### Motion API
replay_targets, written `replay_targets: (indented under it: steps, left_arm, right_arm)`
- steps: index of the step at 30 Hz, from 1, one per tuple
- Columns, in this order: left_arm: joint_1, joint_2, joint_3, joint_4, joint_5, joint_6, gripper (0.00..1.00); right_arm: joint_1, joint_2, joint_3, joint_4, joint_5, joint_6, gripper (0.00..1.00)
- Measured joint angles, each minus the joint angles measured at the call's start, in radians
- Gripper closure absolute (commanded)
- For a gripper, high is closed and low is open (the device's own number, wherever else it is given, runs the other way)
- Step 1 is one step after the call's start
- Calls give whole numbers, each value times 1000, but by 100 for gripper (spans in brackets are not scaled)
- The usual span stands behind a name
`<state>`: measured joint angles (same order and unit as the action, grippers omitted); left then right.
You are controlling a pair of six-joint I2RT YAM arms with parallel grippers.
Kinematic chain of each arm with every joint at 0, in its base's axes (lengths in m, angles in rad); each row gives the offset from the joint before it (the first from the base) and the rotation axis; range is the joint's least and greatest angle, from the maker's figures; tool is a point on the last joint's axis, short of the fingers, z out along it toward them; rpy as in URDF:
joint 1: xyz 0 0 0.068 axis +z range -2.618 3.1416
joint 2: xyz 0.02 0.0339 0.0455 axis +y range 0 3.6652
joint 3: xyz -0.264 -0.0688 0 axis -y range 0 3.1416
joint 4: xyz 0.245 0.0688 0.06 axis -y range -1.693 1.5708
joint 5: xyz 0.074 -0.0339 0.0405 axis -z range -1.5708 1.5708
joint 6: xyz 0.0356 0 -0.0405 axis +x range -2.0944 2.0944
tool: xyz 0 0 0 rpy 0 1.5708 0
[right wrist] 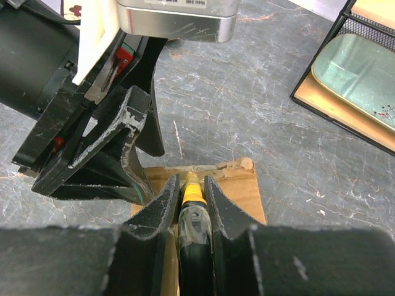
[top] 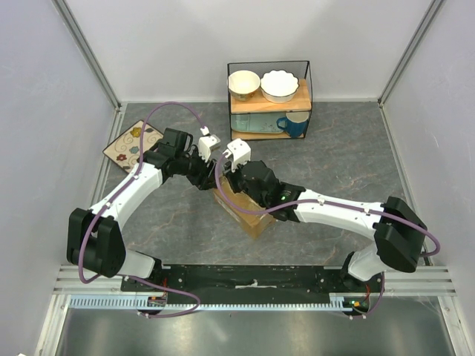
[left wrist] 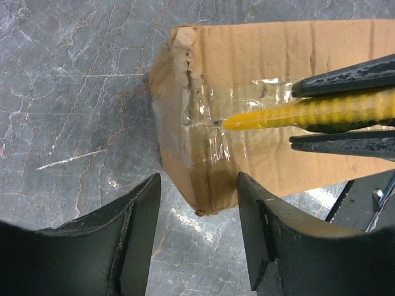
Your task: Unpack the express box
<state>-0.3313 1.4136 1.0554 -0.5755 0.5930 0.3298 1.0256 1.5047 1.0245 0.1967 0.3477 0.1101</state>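
The express box (top: 254, 220) lies on the grey table under both wrists, brown cardboard with clear tape on its seam (left wrist: 247, 105). My right gripper (right wrist: 190, 188) is shut on the yellow utility knife (right wrist: 192, 195). In the left wrist view the knife (left wrist: 296, 115) has its tip on the taped seam at the box's end edge, and the box (right wrist: 237, 194) also shows in the right wrist view. My left gripper (left wrist: 197, 237) is open and empty, its jaws standing either side of the box's near corner, just short of it. Its fingers (right wrist: 114, 145) show beside the knife.
A black wire rack (top: 269, 100) at the back holds two bowls, a blue mug (top: 293, 124) and a pale green plate (right wrist: 355, 80). A patterned square plate (top: 132, 144) lies at the back left. Grey walls close in both sides.
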Motion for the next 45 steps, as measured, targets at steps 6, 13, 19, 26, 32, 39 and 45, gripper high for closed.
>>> replay_targets:
  steps: [6,13,19,26,32,39,45]
  left_arm:
    - [0,1,11,-17,0,0,40]
    - [0,23,44,-63,-3,2,44]
    - [-5,42,73,-101,3,21,64]
    - [1,114,150,-169,31,31,72]
    - [-1,151,185,-190,55,35,72]
    - [-3,181,212,-204,80,40,73]
    - [-3,194,232,-225,90,55,71]
  right_arm:
    - [-1,27,25,2,-9,-1,99]
    - [-4,35,38,-14,-38,-9,100]
    - [-6,24,39,-51,-55,-26,100]
    - [-9,-1,39,-130,-67,-28,100]
    - [-15,-27,30,-162,-68,-18,100]
    - [-16,-58,23,-209,-66,18,100]
    - [-4,-64,29,-267,-34,67,100]
